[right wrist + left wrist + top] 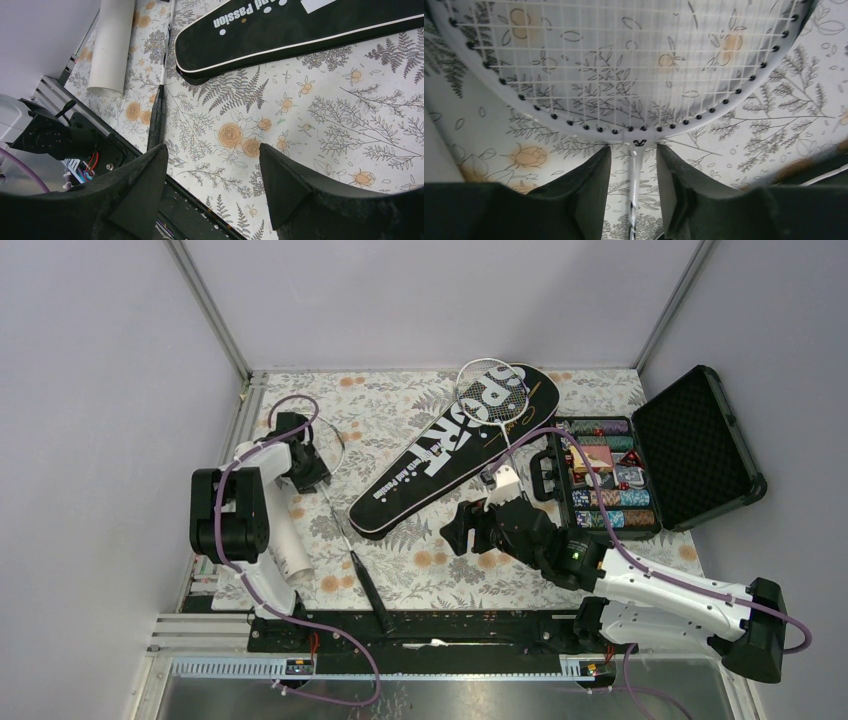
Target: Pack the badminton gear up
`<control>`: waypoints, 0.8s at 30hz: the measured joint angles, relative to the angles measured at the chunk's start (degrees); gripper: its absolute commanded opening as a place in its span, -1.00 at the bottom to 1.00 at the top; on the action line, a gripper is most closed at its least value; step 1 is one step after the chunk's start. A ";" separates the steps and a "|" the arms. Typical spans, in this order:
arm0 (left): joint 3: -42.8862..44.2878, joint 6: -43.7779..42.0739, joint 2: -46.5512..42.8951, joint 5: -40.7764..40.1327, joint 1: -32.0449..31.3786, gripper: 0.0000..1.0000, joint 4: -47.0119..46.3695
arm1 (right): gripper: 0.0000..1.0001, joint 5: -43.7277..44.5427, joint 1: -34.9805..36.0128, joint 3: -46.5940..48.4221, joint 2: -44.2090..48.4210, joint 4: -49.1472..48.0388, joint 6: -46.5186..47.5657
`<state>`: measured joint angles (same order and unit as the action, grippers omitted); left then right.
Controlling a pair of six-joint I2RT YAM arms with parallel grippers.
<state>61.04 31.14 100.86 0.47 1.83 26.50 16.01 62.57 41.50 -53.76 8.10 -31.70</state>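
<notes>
While the first racket lies flat on the floral tablecloth, we see the left gripper straddling its shaft right below the head. Jaws apart, gap on both sides, nothing clamped. White cardboard tube lies just beside that arm. Right gripper is wide open over bare cloth, holding nothing. Black SPORT racket bag is ahead of it, with the second racket across the bag's far end. Open poker chip case is off to its right.
</notes>
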 measured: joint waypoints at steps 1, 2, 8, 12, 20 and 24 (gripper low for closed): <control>0.52 -0.04 0.46 0.07 -0.02 -0.36 -0.04 | 0.47 0.00 0.00 0.00 -0.04 -0.04 0.00; 0.94 -0.09 0.92 0.26 -0.07 -0.46 -0.26 | 0.47 0.00 0.00 0.00 -0.17 -0.17 0.00; 1.51 -0.96 1.55 1.38 -0.44 -0.98 -0.44 | 0.47 -0.15 0.00 0.00 -1.55 -0.24 -0.02; 1.62 -1.33 1.22 2.45 -0.50 -1.00 0.17 | 0.48 -0.26 0.00 0.02 -2.16 -0.20 -0.02; 2.27 -2.80 -7.56 5.18 -1.46 -1.00 4.44 | 0.47 -0.66 0.00 0.02 -2.67 -0.33 -0.07; 3.65 -3.54 -14.49 6.54 -4.46 -1.00 5.07 | 0.43 -0.72 0.00 0.00 -2.73 -2.19 -0.42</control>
<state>64.69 27.59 86.37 7.01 -2.63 31.57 15.29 62.57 41.50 -56.49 5.91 -32.12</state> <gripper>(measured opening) 0.066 0.731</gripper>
